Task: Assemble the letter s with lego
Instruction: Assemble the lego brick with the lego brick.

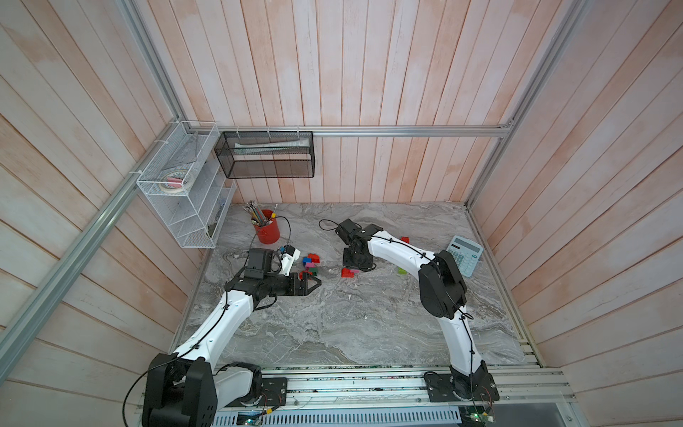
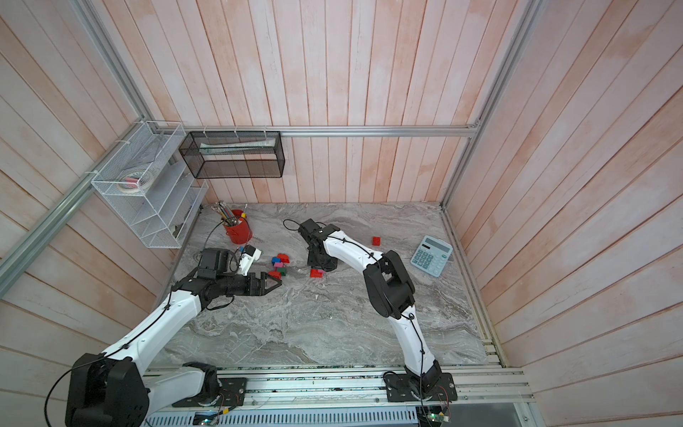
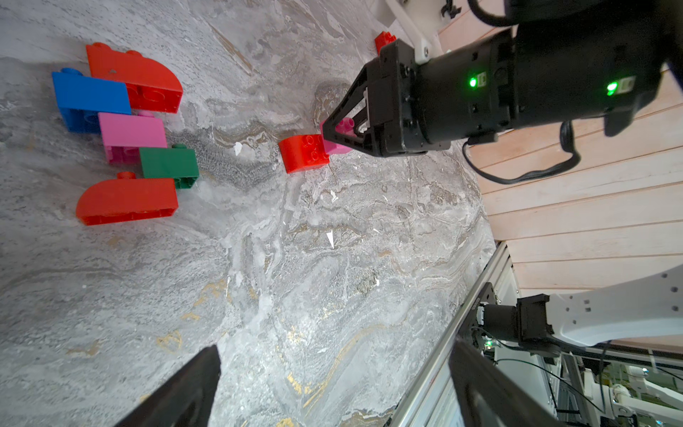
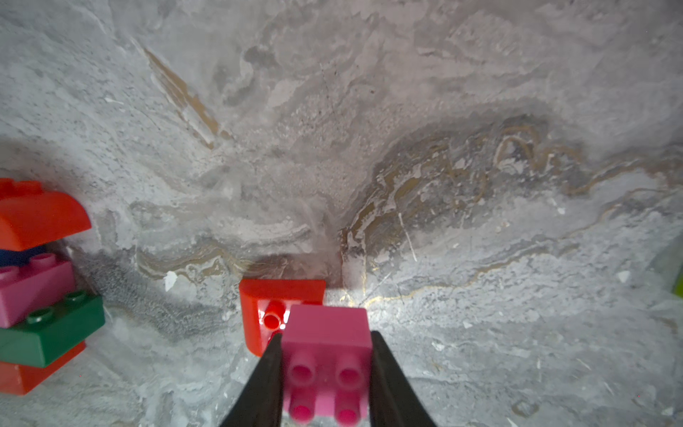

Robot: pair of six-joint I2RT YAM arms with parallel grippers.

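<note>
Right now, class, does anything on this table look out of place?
Yes: a small red brick and a lime brick lie apart from the main brick cluster, over towards the calculator.

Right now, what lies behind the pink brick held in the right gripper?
A red brick lying on the table, its studs showing, against the pink brick. The pink brick covers part of it, so whether they are joined cannot be seen.

the white-and-black left arm (image 1: 221, 314) reaches low and forward, its left gripper (image 3: 334, 351) level, jaws spread wide. the white-and-black right arm (image 1: 395, 251) bends at a raised elbow, its right gripper (image 4: 325, 334) pointing down, clamped on a small pink studded plastic brick (image 4: 329, 355).
</note>
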